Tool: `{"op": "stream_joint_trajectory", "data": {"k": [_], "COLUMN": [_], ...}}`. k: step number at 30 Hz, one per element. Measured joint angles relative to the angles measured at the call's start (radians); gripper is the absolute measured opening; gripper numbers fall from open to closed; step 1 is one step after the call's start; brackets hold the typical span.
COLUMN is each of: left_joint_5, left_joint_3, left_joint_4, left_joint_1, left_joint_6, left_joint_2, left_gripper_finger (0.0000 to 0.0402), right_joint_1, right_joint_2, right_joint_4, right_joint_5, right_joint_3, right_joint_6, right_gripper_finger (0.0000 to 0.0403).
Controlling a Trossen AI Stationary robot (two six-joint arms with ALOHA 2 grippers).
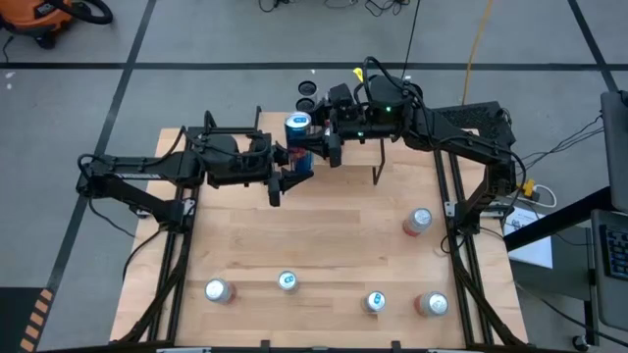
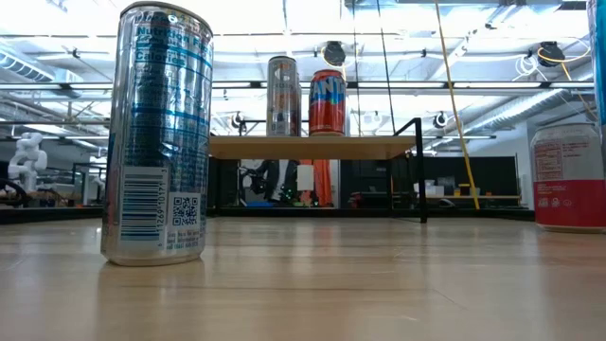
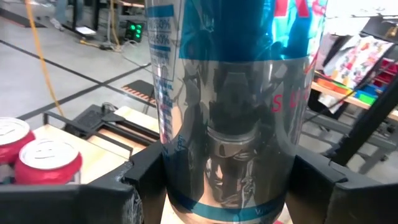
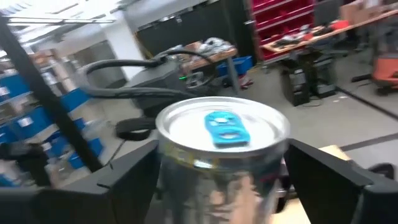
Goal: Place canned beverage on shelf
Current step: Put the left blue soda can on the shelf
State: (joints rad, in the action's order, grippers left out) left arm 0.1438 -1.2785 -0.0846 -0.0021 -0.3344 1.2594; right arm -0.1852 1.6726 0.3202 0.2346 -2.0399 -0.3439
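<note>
A tall blue-and-silver can [image 1: 297,126] with a blue tab hangs upright in the air over the table's far middle. My left gripper [image 1: 289,175] reaches in from the left and is shut on the can low down. My right gripper [image 1: 319,145] reaches in from the right and is open. Its fingers [image 4: 320,171] stand on either side of the can's top end [image 4: 221,130], a narrow gap off. The shelf [image 2: 312,147] stands on thin black legs; a silver can [image 2: 282,95] and an orange can [image 2: 328,102] stand upright on its board. The low view shows neither gripper. My left gripper pinches the can's body near its bottom end [image 3: 227,186] between its two fingers [image 3: 146,183], one on each side. The fingers come level from the table's left and lie across the can. The can stands upright in the hold, lifted clear of the table.
Several more cans stand upright on the tabletop: three along the near edge [image 1: 218,290] [image 1: 287,282] [image 1: 375,302], a red one [image 1: 432,304] at the near right and another [image 1: 417,222] at mid right. The table's middle [image 1: 314,230] is bare wood.
</note>
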Motion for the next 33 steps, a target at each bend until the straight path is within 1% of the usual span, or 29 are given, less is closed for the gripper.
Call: {"op": "stream_joint_trajectory", "data": {"k": [5,9,16,23,27,33], "left_joint_5": [0.063,0.099,0.103,0.102,0.102,0.102], "left_joint_3": [0.0,0.0,0.0,0.0,0.0,0.0], "left_joint_4": [-0.001,-0.004,-0.021,-0.036,-0.037,-0.039], "left_joint_1": [0.0,0.0,0.0,0.0,0.0,0.0], "left_joint_6": [0.0,0.001,0.008,0.029,0.029,0.027], "left_joint_2": [0.0,0.0,0.004,0.015,0.016,0.016], "left_gripper_finger": [0.0245,0.0245,0.0244,0.0244,0.0244,0.0244], "right_joint_1": [-0.003,-0.003,-0.003,-0.003,-0.003,-0.003], "right_joint_2": [0.0,0.0,0.0,0.0,0.0,0.0], "right_joint_4": [0.0,0.003,0.005,0.006,0.007,0.007], "right_joint_5": [-0.051,-0.055,-0.098,-0.101,-0.101,-0.1], "right_joint_3": [0.0,0.0,0.0,0.0,0.0,0.0], "right_joint_6": [0.0,0.003,-0.002,0.011,0.016,0.033], "right_gripper_finger": [0.0318,0.0318,0.0318,0.0317,0.0301,0.0262]}}
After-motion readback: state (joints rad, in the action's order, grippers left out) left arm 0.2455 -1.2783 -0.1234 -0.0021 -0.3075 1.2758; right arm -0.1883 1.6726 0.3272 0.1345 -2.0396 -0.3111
